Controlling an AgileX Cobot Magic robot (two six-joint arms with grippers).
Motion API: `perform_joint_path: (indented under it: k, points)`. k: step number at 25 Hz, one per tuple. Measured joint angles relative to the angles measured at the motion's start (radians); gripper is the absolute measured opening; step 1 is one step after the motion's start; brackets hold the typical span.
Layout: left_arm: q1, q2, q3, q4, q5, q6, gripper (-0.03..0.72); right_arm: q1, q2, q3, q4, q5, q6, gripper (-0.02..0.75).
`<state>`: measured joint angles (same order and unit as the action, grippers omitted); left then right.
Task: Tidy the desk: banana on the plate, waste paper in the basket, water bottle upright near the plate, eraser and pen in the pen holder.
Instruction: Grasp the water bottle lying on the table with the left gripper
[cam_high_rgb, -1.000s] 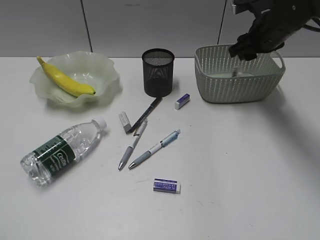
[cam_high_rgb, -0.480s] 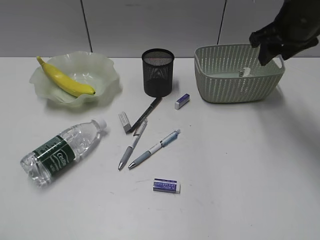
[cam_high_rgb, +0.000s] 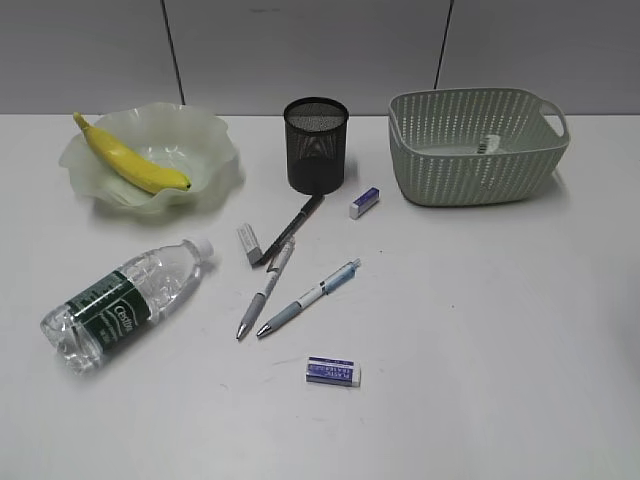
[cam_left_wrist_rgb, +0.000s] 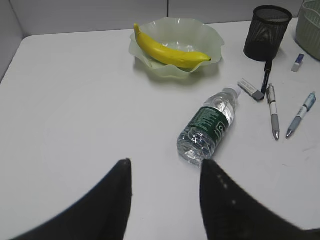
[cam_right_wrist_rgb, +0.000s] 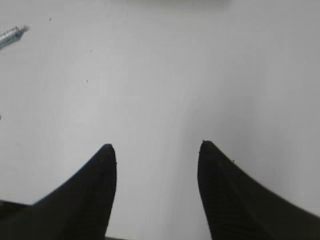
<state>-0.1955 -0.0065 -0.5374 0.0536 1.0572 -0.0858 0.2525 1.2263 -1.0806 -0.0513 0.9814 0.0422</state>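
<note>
A yellow banana (cam_high_rgb: 130, 160) lies on the pale green plate (cam_high_rgb: 215, 170), also in the left wrist view (cam_left_wrist_rgb: 170, 50). A water bottle (cam_high_rgb: 125, 303) lies on its side at the front left (cam_left_wrist_rgb: 207, 127). A black mesh pen holder (cam_high_rgb: 316, 145) stands mid-back. Three pens (cam_high_rgb: 290, 270) lie in front of it. One eraser (cam_high_rgb: 364, 202) lies beside the holder, another eraser (cam_high_rgb: 333, 372) at the front. Waste paper (cam_high_rgb: 487, 146) lies in the green basket (cam_high_rgb: 470, 185). My left gripper (cam_left_wrist_rgb: 165, 165) is open and empty, well away from the bottle. My right gripper (cam_right_wrist_rgb: 156, 147) is open over bare table.
A small grey-white block (cam_high_rgb: 248, 243) lies by the dark pen. Both arms are out of the exterior view. A pen tip (cam_right_wrist_rgb: 11, 35) shows at the top left of the right wrist view. The grey wall runs behind the table.
My right arm was over the basket a second ago, drew away to the right, and has left the exterior view. The waste paper stays in the basket.
</note>
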Motion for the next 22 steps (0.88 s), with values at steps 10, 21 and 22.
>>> perform_joint_path:
  k: [10, 21, 22]
  points:
    - [0.000, 0.000, 0.000, 0.000, 0.000, 0.000, 0.336, 0.000, -0.687, 0.436, 0.015, 0.060, -0.007, 0.421]
    - [0.000, 0.000, 0.000, -0.007, -0.001, 0.003, 0.321, 0.000, -1.229, 0.570, 0.051, 0.065, -0.022, 0.420]
    - [0.000, 0.001, 0.000, -0.018, -0.002, 0.012, 0.321, 0.000, -1.233, 0.571, 0.051, 0.064, -0.024, 0.420]
